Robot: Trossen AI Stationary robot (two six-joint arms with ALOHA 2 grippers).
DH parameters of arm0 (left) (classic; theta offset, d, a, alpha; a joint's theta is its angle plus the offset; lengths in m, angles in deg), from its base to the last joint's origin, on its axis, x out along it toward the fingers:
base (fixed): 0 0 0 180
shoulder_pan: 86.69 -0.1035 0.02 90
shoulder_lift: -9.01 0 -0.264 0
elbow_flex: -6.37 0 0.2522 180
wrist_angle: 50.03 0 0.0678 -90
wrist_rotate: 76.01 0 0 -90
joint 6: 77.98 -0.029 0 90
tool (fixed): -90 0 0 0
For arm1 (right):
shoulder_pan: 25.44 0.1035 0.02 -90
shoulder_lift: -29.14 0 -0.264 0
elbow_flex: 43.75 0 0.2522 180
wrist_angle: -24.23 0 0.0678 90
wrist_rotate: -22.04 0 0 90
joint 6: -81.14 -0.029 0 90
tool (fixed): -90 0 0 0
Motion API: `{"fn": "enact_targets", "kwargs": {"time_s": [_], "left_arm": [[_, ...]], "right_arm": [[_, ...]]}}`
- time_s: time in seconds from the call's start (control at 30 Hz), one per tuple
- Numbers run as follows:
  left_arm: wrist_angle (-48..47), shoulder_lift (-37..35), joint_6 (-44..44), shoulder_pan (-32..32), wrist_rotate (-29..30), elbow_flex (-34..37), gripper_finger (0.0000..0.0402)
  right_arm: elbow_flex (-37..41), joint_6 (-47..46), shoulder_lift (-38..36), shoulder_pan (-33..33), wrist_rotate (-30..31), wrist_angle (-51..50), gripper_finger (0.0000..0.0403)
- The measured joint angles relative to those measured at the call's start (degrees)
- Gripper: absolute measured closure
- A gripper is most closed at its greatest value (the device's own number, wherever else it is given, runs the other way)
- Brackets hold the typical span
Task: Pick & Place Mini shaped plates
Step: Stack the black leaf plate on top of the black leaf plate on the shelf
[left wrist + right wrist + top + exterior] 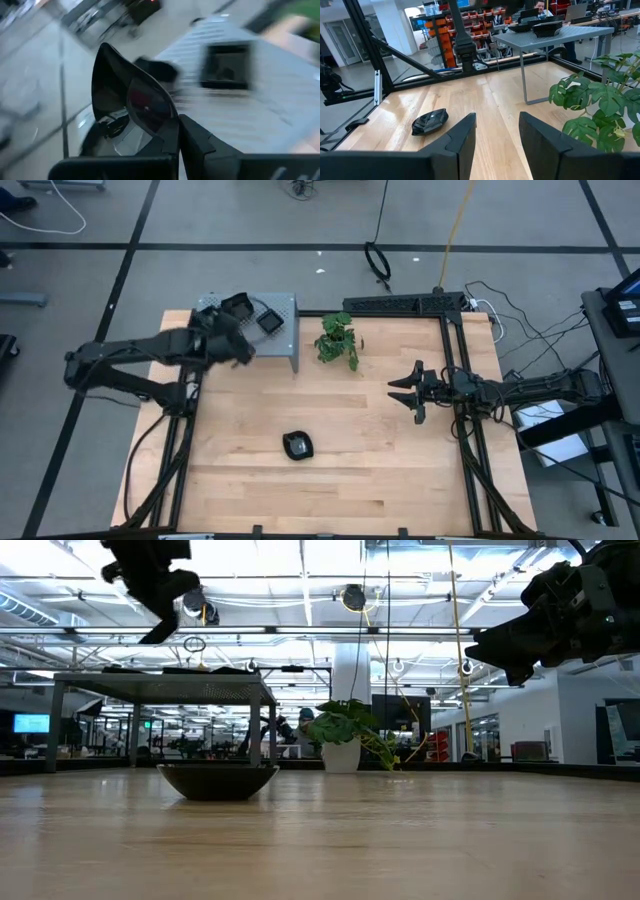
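My left gripper (238, 343) hangs at the left end of the grey perforated shelf (285, 340), above the table, shut on a glossy black mini plate (125, 100). A square plate (270, 320) and another dark plate (237, 305) lie on the shelf top. One more plate (297, 445) rests on its base on the wooden table near the middle; it also shows in the low view (218, 780). My right gripper (405, 392) waits open and level at the table's right side, touching nothing. My left gripper pinches the plate's rim (162, 131) between its two fingers (197, 145). The fingers slant downward toward the shelf. The plate stands on edge beyond the fingertips, its hollow face sideways, lifted clear of table and shelf.
A small green potted plant (338, 340) stands just right of the shelf. A black frame (405, 304) runs along the table's far and right edges. Bare wood lies between the lone plate and my right gripper (497, 120).
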Motion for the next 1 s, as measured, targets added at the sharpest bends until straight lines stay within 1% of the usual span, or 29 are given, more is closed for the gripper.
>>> {"fn": "enact_targets", "kwargs": {"time_s": [0.17,0.23,0.3,0.43,0.53,0.73,0.8,0.9,1.0], "left_arm": [[-1.1,-1.6,6.8,-11.0,-0.4,0.0,0.0393],[-1.2,-1.5,7.1,-14.9,-1.0,0.0,0.0393],[-1.6,-1.1,5.6,-18.6,-3.5,0.0,0.0397],[-2.3,-0.1,3.8,-24.6,-11.0,0.0,0.0393],[-2.3,0.5,1.4,-27.2,-13.7,0.0,0.0396],[-2.3,1.4,-0.9,-30.2,-14.2,0.0,0.0391],[-2.3,1.6,-1.3,-30.6,-14.6,0.0,0.0392],[-2.5,1.9,-1.6,-31.2,-16.7,0.0,0.0397],[-2.5,1.8,-1.7,-31.4,-17.0,0.0,0.039]], "right_arm": [[0.0,0.0,0.0,0.0,0.0,0.0,0.0261],[0.0,0.0,0.0,0.0,0.0,0.0,0.0261],[0.0,0.0,0.0,0.0,0.0,0.0,0.0261],[0.0,0.0,0.0,0.0,0.0,0.0,0.0261],[0.0,0.0,0.0,0.0,0.0,0.0,0.0261],[0.0,0.0,0.0,0.0,0.0,0.0,0.0261],[0.0,0.0,0.0,0.0,0.0,0.0,0.0261],[0.0,0.0,0.0,0.0,0.0,0.0,0.0261],[0.0,0.0,0.0,0.0,0.0,0.0,0.0261]]}}
